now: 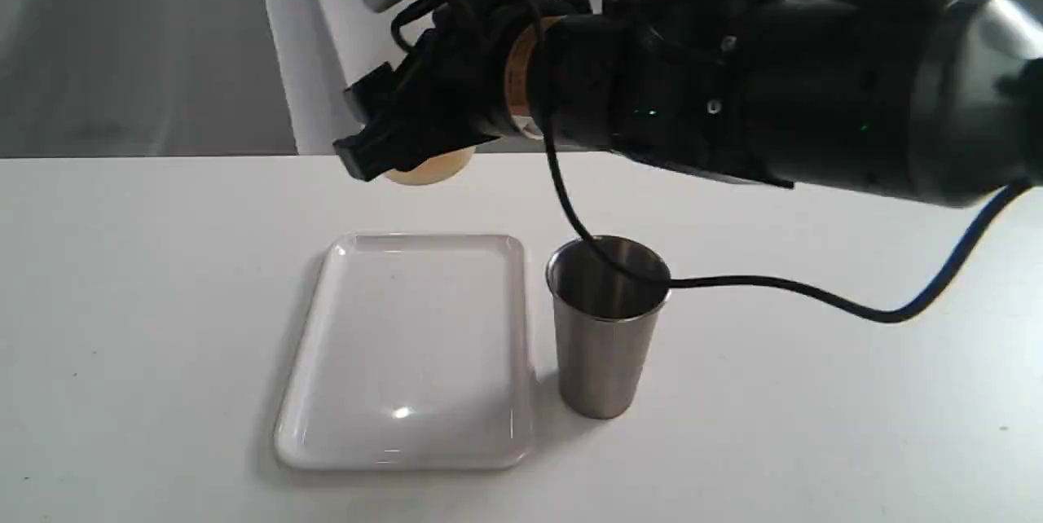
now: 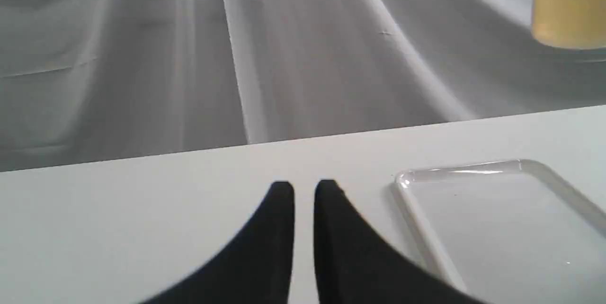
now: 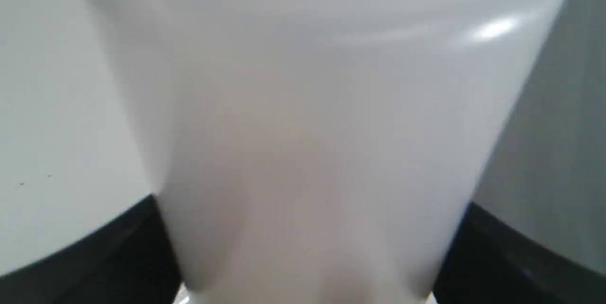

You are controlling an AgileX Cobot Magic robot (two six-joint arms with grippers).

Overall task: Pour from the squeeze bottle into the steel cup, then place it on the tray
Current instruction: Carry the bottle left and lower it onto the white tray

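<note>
Status: right end effector [image 3: 303, 266] is clamped on the squeeze bottle [image 1: 429, 169], with black fingers [image 3: 85, 256] on either side of the translucent body in the right wrist view. The bottle is off the tabletop [image 1: 122, 303], held high in the air above the tray [image 1: 407, 327]. Its amber-filled base shows under the arm in the exterior view, and its translucent upper body above the end effector; the nozzle is out of frame past the top edge. It is not over the steel cup [image 1: 607, 327]. The cup stands upright near the middle of the tabletop, just beside the tray on the side toward the right edge, with a thin gap between them. The arm's black cable [image 1: 774, 285] runs across the cup's mouth in the exterior view. The cup interior is dark, so I can't confirm any liquid in it; the pour may or may not be done. My read, with the bottle away from the cup: grasp and lift done, pour unconfirmed. The tray is bare, so the set-down is left to do. Left end effector [image 2: 304, 190] sits well above the tabletop, on the tray's side toward the left edge. Its fingers are drawn nearly together with only a slit between, gripping nothing, so I judge it idle for this job. Remaining: nozzle over the cup and pour if not yet poured, then bottle onto the tray and release.
</note>
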